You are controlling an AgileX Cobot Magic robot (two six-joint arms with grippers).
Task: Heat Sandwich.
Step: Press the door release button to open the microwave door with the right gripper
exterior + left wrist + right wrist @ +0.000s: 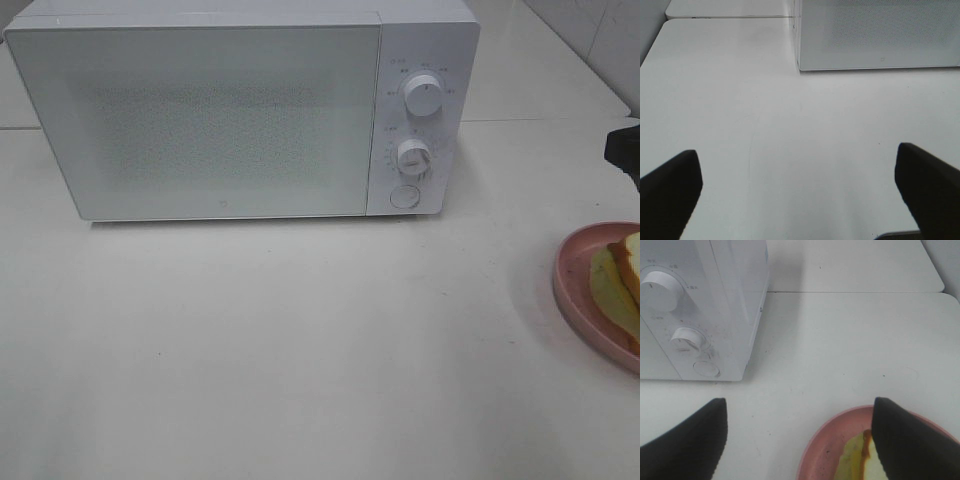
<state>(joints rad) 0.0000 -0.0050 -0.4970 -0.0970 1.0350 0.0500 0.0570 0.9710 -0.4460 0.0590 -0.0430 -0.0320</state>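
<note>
Over at the right edge of the table (pixel 300 350), sandwich (pixel 620 285) sits on a pink plate (pixel 570 275) w/ right gripper (pixel 800 404) spread wide above it, left gripper (pixel 797 155) also wide open, holding nothing, well back from the microwave (pixel 240 110), door shut.

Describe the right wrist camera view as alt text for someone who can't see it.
The right gripper stands open over the white table, one dark finger partly covering a pink plate that holds the sandwich. Beyond is the control side of a white microwave, with a large knob, a smaller knob and a round button.
</note>
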